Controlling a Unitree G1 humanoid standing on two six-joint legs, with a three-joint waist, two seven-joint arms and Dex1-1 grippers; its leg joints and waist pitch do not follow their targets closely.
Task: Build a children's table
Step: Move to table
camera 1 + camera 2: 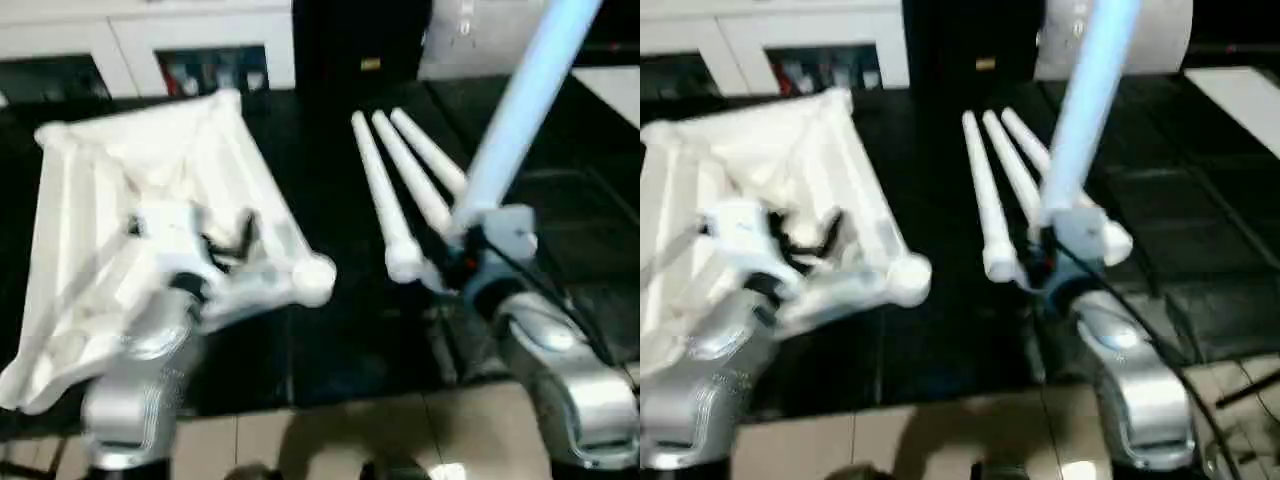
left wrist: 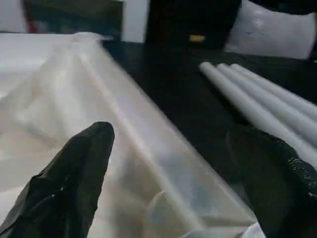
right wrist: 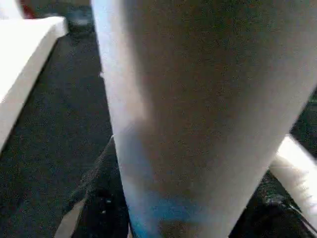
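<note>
While table top point(image 1: 150, 200) lies on black floor point(image 1: 330, 330) | left pincer point(image 2: 168, 163) agape, right pincer point(image 1: 1060, 245) grips leg point(image 1: 525, 110)

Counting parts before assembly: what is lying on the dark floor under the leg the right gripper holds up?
Three more white legs lie side by side on the dark floor below the raised leg in the right gripper. Their thick ends nearest the gripper are partly covered by it.
</note>
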